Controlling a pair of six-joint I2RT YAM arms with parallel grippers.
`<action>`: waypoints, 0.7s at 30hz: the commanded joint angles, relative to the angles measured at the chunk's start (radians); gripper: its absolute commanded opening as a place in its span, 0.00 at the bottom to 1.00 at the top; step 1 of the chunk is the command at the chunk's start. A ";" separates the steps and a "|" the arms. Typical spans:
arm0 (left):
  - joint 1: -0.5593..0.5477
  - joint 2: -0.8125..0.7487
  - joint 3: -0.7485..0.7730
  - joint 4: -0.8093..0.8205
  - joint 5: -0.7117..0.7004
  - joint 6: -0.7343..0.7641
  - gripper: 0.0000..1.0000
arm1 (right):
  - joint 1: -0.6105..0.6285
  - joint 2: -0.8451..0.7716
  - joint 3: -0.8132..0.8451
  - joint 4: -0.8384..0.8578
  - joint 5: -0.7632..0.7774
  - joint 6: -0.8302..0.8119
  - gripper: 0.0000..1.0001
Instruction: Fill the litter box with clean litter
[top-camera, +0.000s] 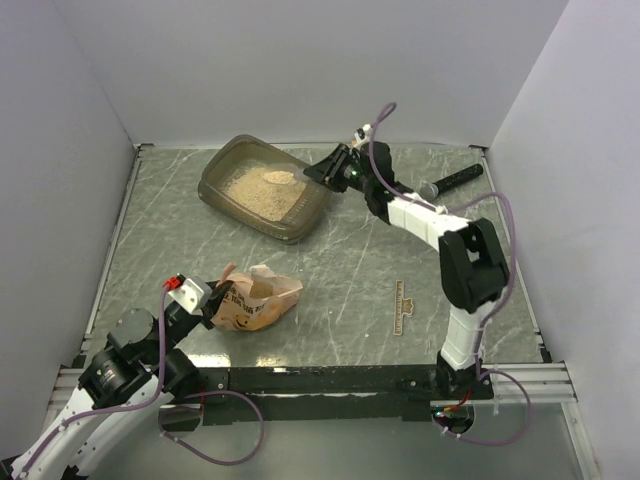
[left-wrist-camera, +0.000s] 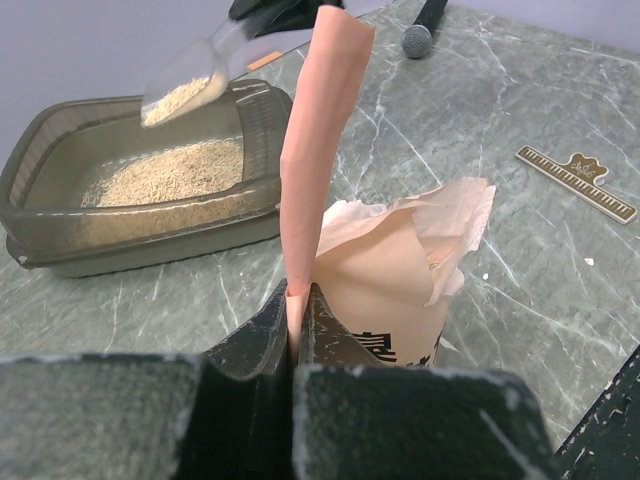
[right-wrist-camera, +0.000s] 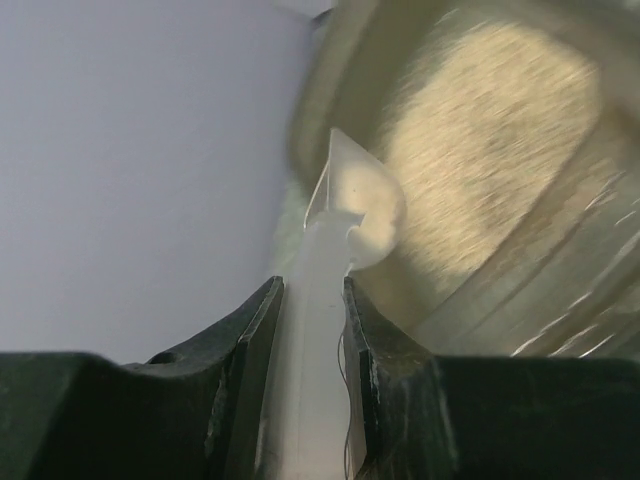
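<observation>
Right gripper (top-camera: 335, 170) was part-closed on the handle of a clear scoop (left-wrist-camera: 188, 88), which reached left from it over the litter box (top-camera: 235, 213) at far centre; the right arm was plainly the nearer. Left gripper (left-wrist-camera: 297, 300) was pinched tight on the pouch (top-camera: 256, 300) flap, near left. The left wrist view showed clean litter (left-wrist-camera: 175, 172) in scoop and box. The right wrist view was blurred and showed the handle between the jaws, with the scoop's bowl and the litter box beyond.

A robot test cell in a laboratory: plain white panels (top-camera: 300, 60) wall in a grey marble-patterned table (top-camera: 350, 280) on its left, far and right sides. The left arm (top-camera: 120, 375) and the right arm (top-camera: 465, 265) are bolted to an aluminium rail (top-camera: 320, 383) along the near edge, with purple cables (top-camera: 245, 445) trailing loose beside their bases.
</observation>
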 joint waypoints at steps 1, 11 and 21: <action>-0.003 -0.005 0.028 0.151 -0.001 -0.032 0.01 | 0.012 0.095 0.204 -0.248 0.131 -0.200 0.00; -0.003 -0.014 0.020 0.160 0.001 -0.029 0.01 | 0.097 0.262 0.540 -0.532 0.295 -0.511 0.00; -0.003 -0.011 0.022 0.157 -0.003 -0.030 0.01 | 0.219 0.218 0.622 -0.618 0.490 -0.781 0.00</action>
